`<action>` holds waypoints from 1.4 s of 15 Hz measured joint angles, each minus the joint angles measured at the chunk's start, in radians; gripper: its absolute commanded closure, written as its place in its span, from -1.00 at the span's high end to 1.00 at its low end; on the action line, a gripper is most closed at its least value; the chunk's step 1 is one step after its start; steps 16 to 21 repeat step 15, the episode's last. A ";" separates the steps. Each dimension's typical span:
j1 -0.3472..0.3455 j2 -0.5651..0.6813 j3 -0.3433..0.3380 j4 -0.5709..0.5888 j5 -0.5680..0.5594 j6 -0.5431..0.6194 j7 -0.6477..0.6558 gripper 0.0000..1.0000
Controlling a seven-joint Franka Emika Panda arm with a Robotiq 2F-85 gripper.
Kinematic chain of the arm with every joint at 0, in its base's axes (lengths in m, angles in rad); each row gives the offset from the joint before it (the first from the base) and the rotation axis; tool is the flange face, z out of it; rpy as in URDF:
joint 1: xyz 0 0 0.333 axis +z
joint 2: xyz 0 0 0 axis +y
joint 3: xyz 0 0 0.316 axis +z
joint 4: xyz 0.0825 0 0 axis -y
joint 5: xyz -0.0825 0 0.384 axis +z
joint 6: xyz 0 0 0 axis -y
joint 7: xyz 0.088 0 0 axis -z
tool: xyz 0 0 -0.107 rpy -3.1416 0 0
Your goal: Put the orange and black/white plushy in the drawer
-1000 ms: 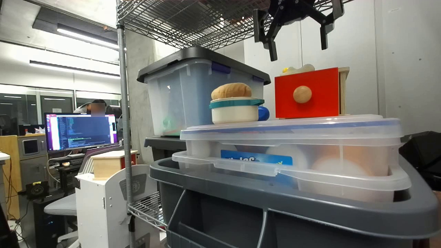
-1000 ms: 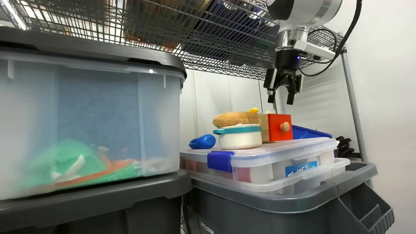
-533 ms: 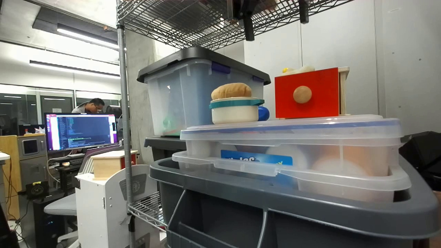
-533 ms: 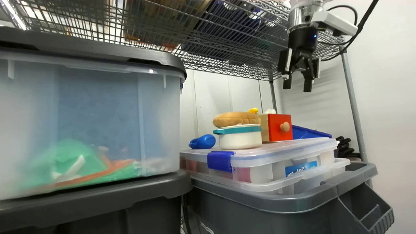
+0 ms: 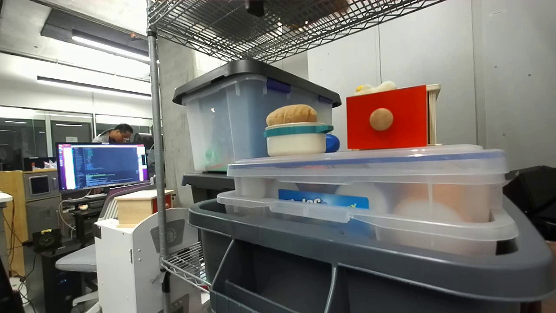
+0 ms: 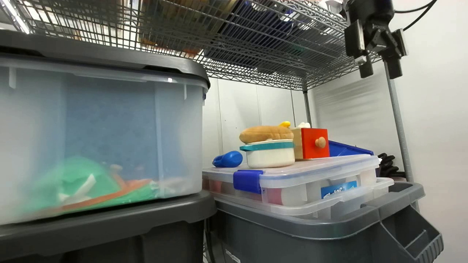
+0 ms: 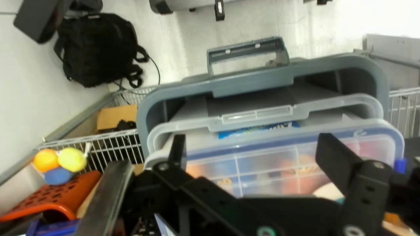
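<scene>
The drawer is a wooden box with a red front (image 5: 408, 126) and a round wooden knob, on a clear lidded bin; its front looks closed. It also shows in an exterior view (image 6: 309, 148). The orange and black/white plushy does not show in any view; it is hidden or out of view. My gripper (image 6: 380, 68) hangs high above and apart from the box, near the upper wire shelf. In the wrist view the fingers (image 7: 252, 149) are wide apart with nothing between them. Only one fingertip (image 5: 255, 8) shows in an exterior view, at the top edge.
A cream pot (image 5: 295, 143) with teal rim bears a tan bread-like toy (image 5: 292, 114). A blue toy (image 6: 228, 159) lies beside it. A pale toy with yellow (image 5: 375, 88) sits on the box. A tall bin (image 6: 109, 120) and a wire shelf (image 6: 256, 47) bound the space.
My gripper has risen away from above the box, going up and left in an exterior view, up and right in the other view. It stays open. The toys and box have not moved.
</scene>
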 measured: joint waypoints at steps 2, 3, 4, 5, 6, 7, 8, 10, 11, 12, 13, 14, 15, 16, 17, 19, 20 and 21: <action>0.009 -0.037 0.010 -0.025 -0.006 -0.080 0.019 1.00; 0.019 -0.054 0.013 -0.037 -0.005 -0.118 0.024 1.00; 0.029 -0.068 0.014 -0.047 -0.004 -0.149 0.026 1.00; 0.039 -0.081 0.014 -0.055 0.000 -0.175 0.026 1.00; 0.048 -0.091 0.014 -0.060 0.005 -0.197 0.026 1.00; 0.055 -0.097 0.014 -0.061 0.015 -0.215 0.026 1.00; 0.062 -0.101 0.014 -0.062 0.024 -0.230 0.026 1.00; 0.074 -0.104 0.014 -0.062 0.037 -0.257 0.026 1.00; 0.077 -0.104 0.014 -0.062 0.038 -0.261 0.026 1.00; 0.078 -0.104 0.014 -0.062 0.038 -0.262 0.026 1.00; 0.078 -0.104 0.014 -0.062 0.038 -0.262 0.026 1.00; 0.078 -0.104 0.014 -0.062 0.039 -0.262 0.026 1.00; 0.078 -0.104 0.014 -0.062 0.039 -0.262 0.026 1.00; 0.078 -0.104 0.014 -0.062 0.039 -0.262 0.026 1.00; 0.078 -0.104 0.014 -0.062 0.039 -0.262 0.026 1.00; 0.078 -0.104 0.014 -0.062 0.039 -0.262 0.026 1.00; 0.078 -0.104 0.014 -0.062 0.039 -0.262 0.026 1.00; 0.078 -0.104 0.014 -0.062 0.039 -0.262 0.026 1.00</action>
